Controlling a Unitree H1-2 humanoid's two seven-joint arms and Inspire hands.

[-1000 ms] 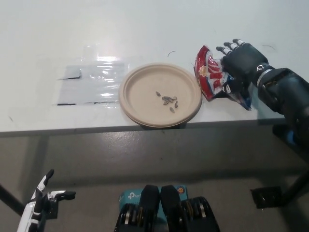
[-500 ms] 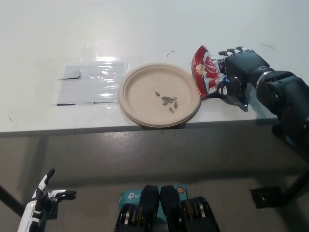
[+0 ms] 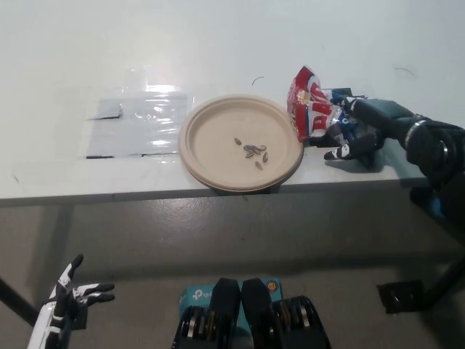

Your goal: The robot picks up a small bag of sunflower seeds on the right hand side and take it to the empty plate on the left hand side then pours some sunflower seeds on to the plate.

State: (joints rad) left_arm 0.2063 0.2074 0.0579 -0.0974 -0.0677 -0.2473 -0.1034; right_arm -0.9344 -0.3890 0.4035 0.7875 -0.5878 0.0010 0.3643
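Nearest, at the lower left and well below the table edge, the white left hand (image 3: 73, 294) is seen at rest, fingers spread and nothing held. On the white table (image 3: 218, 43), near its front edge, the plate (image 3: 211, 134) is shown with a few sunflower seeds (image 3: 252, 151) lying near its centre. Beside the plate's left rim, a clear plastic sheet (image 3: 138, 120) lies flat. At the plate's right rim, the bag of sunflower seeds (image 3: 309, 109) lies set down on the table, its red top overlapping the rim; at its right end is the black right hand (image 3: 356, 131), whose fingers are spread and not gripping it. The step in hand is judged to be the right hand's withdrawal from the set-down bag, since seeds already lie on the plate. For a further pour, the bag would need picking up again and its mouth tipping toward the plate's centre.
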